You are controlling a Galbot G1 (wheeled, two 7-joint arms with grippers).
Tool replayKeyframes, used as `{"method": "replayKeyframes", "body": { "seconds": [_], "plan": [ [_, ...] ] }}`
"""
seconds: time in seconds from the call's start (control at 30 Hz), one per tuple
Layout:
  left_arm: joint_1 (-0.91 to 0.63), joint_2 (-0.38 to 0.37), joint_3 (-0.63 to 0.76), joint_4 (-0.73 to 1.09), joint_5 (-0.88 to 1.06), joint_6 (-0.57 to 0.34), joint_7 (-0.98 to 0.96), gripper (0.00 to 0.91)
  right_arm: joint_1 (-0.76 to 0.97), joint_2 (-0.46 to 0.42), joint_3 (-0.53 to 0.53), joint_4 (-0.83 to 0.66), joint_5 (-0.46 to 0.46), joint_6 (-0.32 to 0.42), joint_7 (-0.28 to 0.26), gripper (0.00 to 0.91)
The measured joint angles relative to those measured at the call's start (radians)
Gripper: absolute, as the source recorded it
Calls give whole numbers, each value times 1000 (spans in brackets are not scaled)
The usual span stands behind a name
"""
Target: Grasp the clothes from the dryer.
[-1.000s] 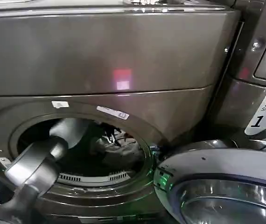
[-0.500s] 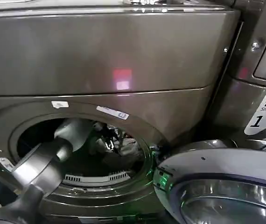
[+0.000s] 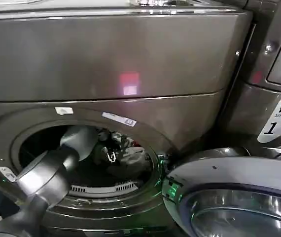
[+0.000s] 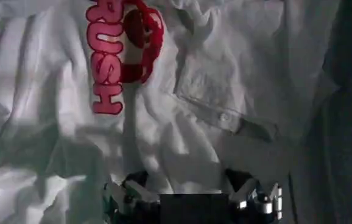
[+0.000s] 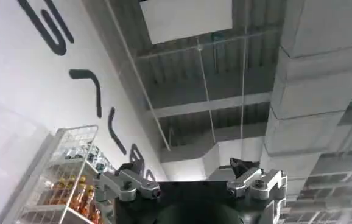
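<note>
The dryer fills the head view, its round porthole open. Inside the drum lie the clothes, a pale bunch of fabric. My left arm reaches through the porthole, and its gripper is right at the near side of the bunch. In the left wrist view the clothes are crumpled white fabric with red lettering and a buttoned pocket. The left gripper is open just over them, the fingertips wide apart with cloth beneath. The right gripper is open and empty, pointing up at a ceiling.
The dryer's round door hangs open at the lower right, close to the porthole rim. A neighbouring machine with a white "1" sticker stands at the right. In the right wrist view a wire shelf of bottles stands by a white wall.
My left arm has pushed a little deeper into the drum and to the right, bringing the gripper closer against the clothes. Nothing has been taken hold of.
</note>
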Motion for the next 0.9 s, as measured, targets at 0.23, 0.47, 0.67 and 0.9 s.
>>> {"method": "replayKeyframes", "body": {
  "seconds": [0.23, 0.47, 0.67, 0.9],
  "plan": [
    [-7, 3, 21, 4, 23, -6, 2, 80, 7, -3, -12, 1, -6, 1, -1, 907],
    [-11, -4, 41, 5, 33, -8, 5, 0, 8, -3, -14, -1, -7, 1, -1, 907],
    [-14, -3, 47, 1, 34, -9, -2, 0, 12, 0, -19, -1, -8, 1, -1, 907],
    [7, 11, -9, -37, -32, 13, -81, 0, 19, 0, -26, 3, -11, 1, 0, 907]
  ]
}}
